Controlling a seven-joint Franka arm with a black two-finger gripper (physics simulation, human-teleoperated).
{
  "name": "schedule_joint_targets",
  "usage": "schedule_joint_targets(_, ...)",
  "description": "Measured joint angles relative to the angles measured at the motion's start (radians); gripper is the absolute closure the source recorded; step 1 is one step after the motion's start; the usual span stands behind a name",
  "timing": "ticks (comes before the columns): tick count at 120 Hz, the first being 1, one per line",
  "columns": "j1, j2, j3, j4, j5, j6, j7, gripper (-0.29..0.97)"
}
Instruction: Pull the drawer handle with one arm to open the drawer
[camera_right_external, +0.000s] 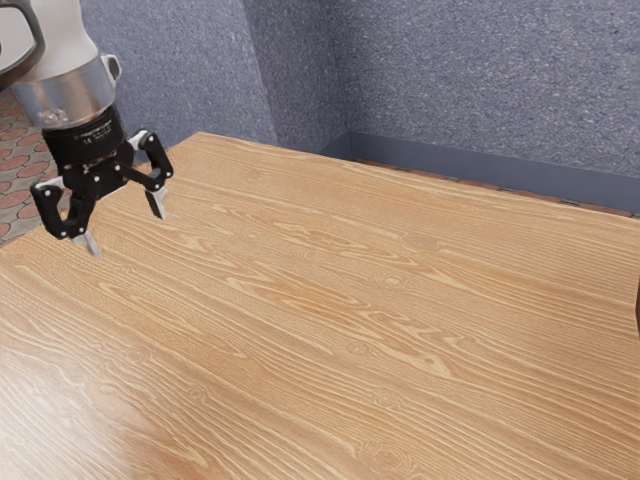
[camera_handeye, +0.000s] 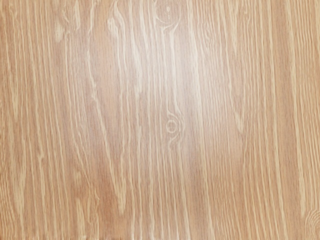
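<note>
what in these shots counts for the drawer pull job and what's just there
Job:
- tool, open, holding nothing, above the table near the exterior view's left

Just there:
- table, wood grain
- wall, grey-blue
- floor, reddish paving

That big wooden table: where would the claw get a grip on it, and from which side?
Probably the edge of the table nearest the open gripper, approached sideways from outside, one finger above and one below. The flat top offers nothing to close around. The slab's thickness is hidden, so that is a guess.
</note>
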Motion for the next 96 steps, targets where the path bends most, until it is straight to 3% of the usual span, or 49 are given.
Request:
schedule_joint_targets(15,-0.017,-0.017,-0.008,-0.01,0.002,-0.025,-0.053,0.01)
schedule_joint_targets(23,-0.144,0.009,-0.017,0.009,0.007,-0.028,-0.077,0.01)
schedule_joint_targets(30,-0.253,0.137,-0.05,0.113,0.007,-0.028,-0.098,0.01)
schedule_joint_targets(41,-0.308,0.431,-0.172,0.381,0.001,0.011,-0.088,0.0)
schedule_joint_targets(52,-0.314,0.542,-0.231,0.449,-0.019,0.085,-0.061,0.0)
schedule_joint_targets(96,-0.291,0.689,-0.318,0.495,-0.041,0.335,0.064,0.0)
